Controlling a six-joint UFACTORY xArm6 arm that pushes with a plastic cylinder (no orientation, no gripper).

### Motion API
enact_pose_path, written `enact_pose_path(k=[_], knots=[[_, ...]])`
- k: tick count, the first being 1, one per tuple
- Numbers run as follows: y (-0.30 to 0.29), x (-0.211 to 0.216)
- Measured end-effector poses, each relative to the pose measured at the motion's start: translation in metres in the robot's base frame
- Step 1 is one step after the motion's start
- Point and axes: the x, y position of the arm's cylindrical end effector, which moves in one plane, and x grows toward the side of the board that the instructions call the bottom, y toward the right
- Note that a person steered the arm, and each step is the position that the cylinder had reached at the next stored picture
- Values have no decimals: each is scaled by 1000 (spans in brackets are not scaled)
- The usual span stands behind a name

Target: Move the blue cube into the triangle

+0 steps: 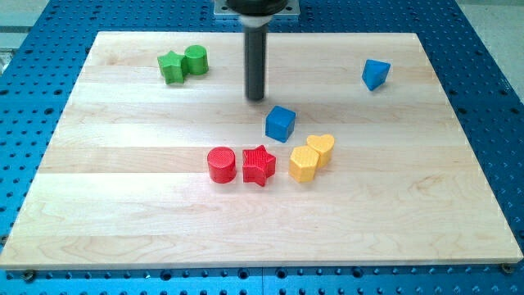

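My tip [256, 97] stood on the wooden board [123, 197], just above and to the view's left of the blue cube [280, 124], near it but, as far as I could tell, not touching. I carried no gripper, only a bare rod, so nothing was clasped or released; all I could do was push. The cube sat near the middle of the board, just above the gap between the red star [258, 165] and the yellow pair. The triangle I took to be the blue triangular block [375, 74] far off toward the view's upper right, well apart from the cube. Judging by that, my place on the cube's left side made sense, since a push from there would send it rightward; I seemed a little too high, though, and a shove from this angle might have driven it down into the yellow hexagon [304, 164] and the yellow heart [322, 149], which lay touching each other just below it. The red cylinder [220, 164] stood beside the star, and the green star [172, 67] and green cylinder [196, 59] sat together at the upper left, out of the way.
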Motion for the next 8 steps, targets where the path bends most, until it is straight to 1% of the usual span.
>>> enact_pose_path(k=[1, 2, 3, 4, 5, 6, 7, 8], knots=[[1, 49], [43, 49], [106, 49], [153, 42], [173, 64], [205, 51], [215, 8], [217, 14]])
